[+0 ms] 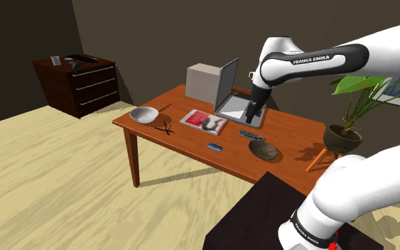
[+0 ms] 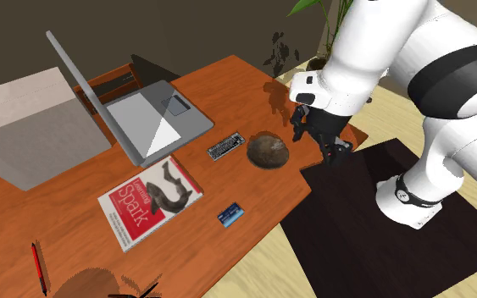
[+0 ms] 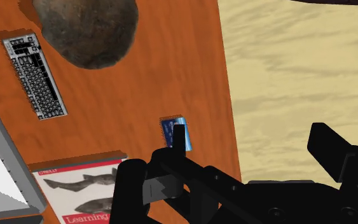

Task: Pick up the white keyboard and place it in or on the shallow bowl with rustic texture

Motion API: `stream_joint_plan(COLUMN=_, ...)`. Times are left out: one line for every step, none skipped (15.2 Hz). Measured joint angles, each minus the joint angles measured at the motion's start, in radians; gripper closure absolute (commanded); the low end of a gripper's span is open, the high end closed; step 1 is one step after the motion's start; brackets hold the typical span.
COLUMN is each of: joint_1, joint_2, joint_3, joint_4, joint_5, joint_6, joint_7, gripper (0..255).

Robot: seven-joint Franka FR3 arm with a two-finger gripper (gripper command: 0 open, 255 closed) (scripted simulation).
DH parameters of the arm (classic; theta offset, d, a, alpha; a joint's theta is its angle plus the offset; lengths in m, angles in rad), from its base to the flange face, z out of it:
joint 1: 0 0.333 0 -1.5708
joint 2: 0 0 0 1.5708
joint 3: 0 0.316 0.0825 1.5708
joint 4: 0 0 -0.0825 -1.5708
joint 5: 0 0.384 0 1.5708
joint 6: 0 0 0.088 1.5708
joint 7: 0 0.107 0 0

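Black two-finger hand (image 3: 250,130) hangs open and empty over the edge of the reddish-brown wooden bench (image 3: 171,63). Flat grey-white keyboard with dark keys (image 3: 34,76) lies on the bench ahead of it, past a small blue card (image 3: 166,130), just beside the rough brown shallow bowl (image 3: 85,28). Its long axis runs roughly away from the hand, so the finger gap should span the short side.

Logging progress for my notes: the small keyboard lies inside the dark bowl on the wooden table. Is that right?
Not quite. The keyboard lies beside the dark bowl, not inside it, flat on the wooden table between the bowl and the laptop. The second exterior view shows this.
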Motion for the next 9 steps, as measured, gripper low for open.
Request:
stream_joint_plan(joint_1=-0.002, joint_2=0.032, joint_3=-0.012, joint_4=0.006, joint_5=-0.002, joint_6=0.027, joint_7=-0.011, gripper=0)
stream_joint_plan(joint_1=-0.009, joint_2=0.060, joint_3=-0.032, joint_4=0.010, joint_5=-0.007, joint_6=0.054, joint_7=-0.032, gripper=0)
stream_joint_plan(joint_1=-0.014, joint_2=0.091, joint_3=-0.049, joint_4=0.015, joint_5=-0.010, joint_6=0.080, joint_7=-0.051, gripper=0)
stream_joint_plan(joint_1=-0.019, joint_2=0.124, joint_3=-0.067, joint_4=0.020, joint_5=-0.012, joint_6=0.110, joint_7=-0.070, gripper=0)
stream_joint_plan(joint_1=-0.022, joint_2=0.155, joint_3=-0.083, joint_4=0.030, joint_5=-0.012, joint_6=0.133, joint_7=-0.089, gripper=0)
stream_joint_plan(joint_1=-0.026, joint_2=0.183, joint_3=-0.097, joint_4=0.029, joint_5=-0.012, joint_6=0.162, joint_7=-0.104, gripper=0)
stream_joint_plan(joint_1=-0.030, joint_2=0.209, joint_3=-0.112, joint_4=0.028, joint_5=-0.011, joint_6=0.190, joint_7=-0.121, gripper=0)
stream_joint_plan(joint_1=-0.031, joint_2=0.246, joint_3=-0.127, joint_4=0.040, joint_5=-0.005, joint_6=0.216, joint_7=-0.140, gripper=0)
stream_joint_plan(joint_1=-0.035, joint_2=0.276, joint_3=-0.142, joint_4=0.048, joint_5=0.000, joint_6=0.238, joint_7=-0.161, gripper=0)
